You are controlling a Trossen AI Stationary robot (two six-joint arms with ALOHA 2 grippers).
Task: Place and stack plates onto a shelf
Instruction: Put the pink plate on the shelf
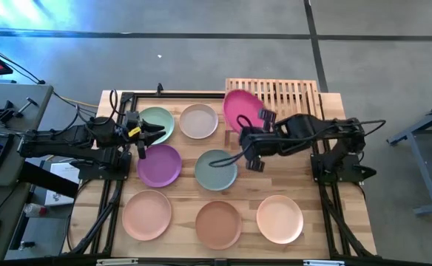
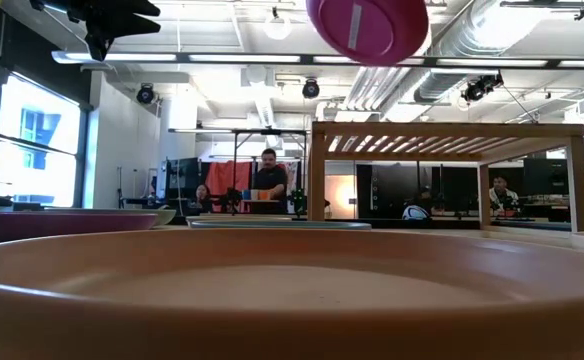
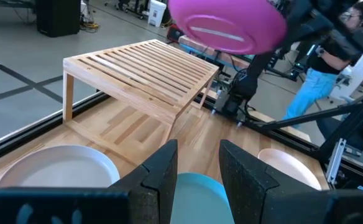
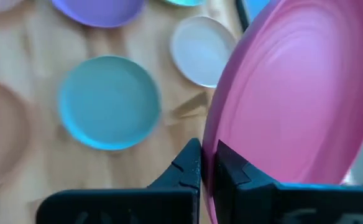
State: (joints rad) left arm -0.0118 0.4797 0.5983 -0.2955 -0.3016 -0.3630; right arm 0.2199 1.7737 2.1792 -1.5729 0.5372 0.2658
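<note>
While peach (image 1: pixel 146 214), terracotta (image 1: pixel 218 224) and cream (image 1: pixel 279 219) plates sit nearest me, my right gripper (image 4: pixel 206 163) is clamped on the magenta plate's (image 1: pixel 243 109) rim, carrying it tilted above the shelf's (image 1: pixel 291 93) edge. My low view shows nothing on the slats. Left gripper (image 3: pixel 197 165) hangs narrowly parted over the mint plate (image 1: pixel 160 120).

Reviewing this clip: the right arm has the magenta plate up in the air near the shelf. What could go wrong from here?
1. The right gripper pinches only the rim of the magenta plate, which hangs tilted; it might slip or swing.
2. The plate is high above the shelf and near its edge; released early, it may drop or land partly off the slats.
3. The left gripper waits over the mint green plate, away from the right arm's path.
</note>
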